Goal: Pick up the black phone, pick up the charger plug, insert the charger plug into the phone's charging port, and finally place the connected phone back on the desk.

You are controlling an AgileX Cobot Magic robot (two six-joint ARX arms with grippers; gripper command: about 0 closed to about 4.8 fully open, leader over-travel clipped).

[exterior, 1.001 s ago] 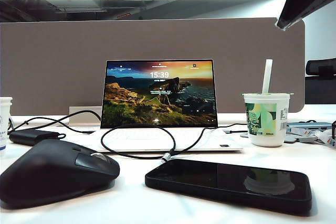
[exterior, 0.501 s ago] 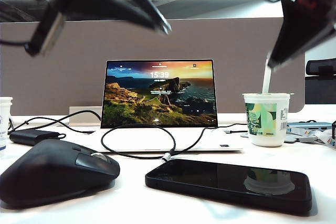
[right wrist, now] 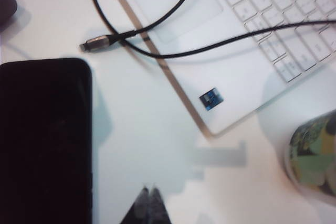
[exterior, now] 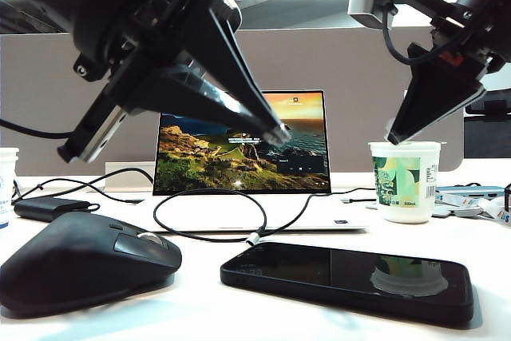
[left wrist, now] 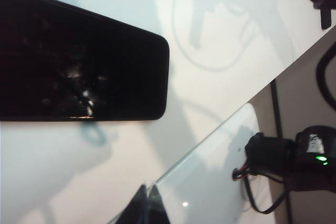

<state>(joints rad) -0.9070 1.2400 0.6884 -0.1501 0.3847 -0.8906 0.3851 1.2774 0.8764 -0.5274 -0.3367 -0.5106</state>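
Black phone [exterior: 347,279] lies flat and screen up on the desk [exterior: 200,305] at the lower right of the exterior view, its long axis running left to right and tipped slightly toward the lower right; neither gripper touches it. In the left wrist view the black phone [left wrist: 79,64] fills the upper left, one rounded short end facing frame right; in the right wrist view the black phone [right wrist: 44,142] fills the lower left.

Left gripper [exterior: 275,133] hangs in the air at the upper left and centre of the exterior view, its tip in front of the laptop screen [exterior: 241,141]; the fingers are pressed together and hold nothing. Its joined tips show at the bottom edge of the left wrist view [left wrist: 146,208]. Right gripper [exterior: 393,136] hangs at the upper right, tip just above the paper cup [exterior: 406,180], fingers likewise closed and empty; its tips sit at the bottom centre of the right wrist view [right wrist: 148,207].

Charger plug [exterior: 253,238] rests on the desk just beyond the phone's far long edge, its cable looping over the white laptop base [exterior: 239,212]. In the right wrist view the charger plug [right wrist: 97,42] points toward frame left, close to the phone's corner but apart from it.

Whether the cup holds anything cannot be told
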